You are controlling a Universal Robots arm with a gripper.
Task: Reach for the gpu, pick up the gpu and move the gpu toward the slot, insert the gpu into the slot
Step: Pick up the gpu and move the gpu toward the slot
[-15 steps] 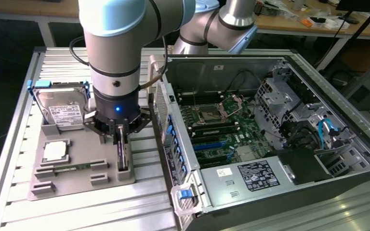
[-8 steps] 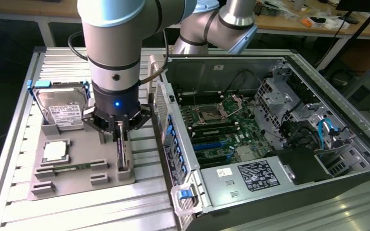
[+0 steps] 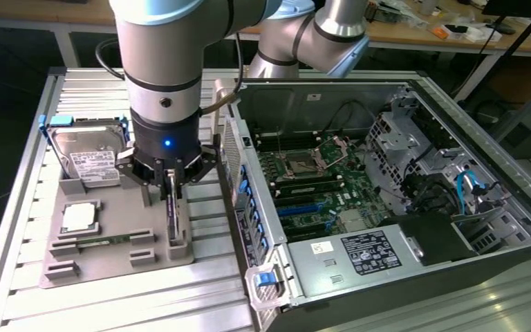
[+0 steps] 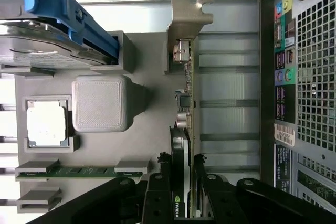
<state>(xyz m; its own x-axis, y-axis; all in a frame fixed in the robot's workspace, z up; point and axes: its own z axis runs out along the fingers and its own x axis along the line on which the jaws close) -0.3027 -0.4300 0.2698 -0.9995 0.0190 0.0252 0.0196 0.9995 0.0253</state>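
The arm [image 3: 164, 69] stands upright over the grey tray [image 3: 108, 266], wrist pointing straight down, with the gripper [image 3: 171, 188] [image 4: 181, 159] lowered onto the gpu [image 3: 175, 220] [image 4: 187, 90]. The card stands on edge in its holder at the tray's side nearest the case [image 3: 404, 207], beside the hard drive [image 3: 86, 155], and the fingers [image 4: 163, 169] are closed on it, one pressed against each face, near the end away from the metal bracket. The blue slot [image 3: 303, 207] lies on the motherboard inside the open case, well apart from the card, towards the exterior view's right.
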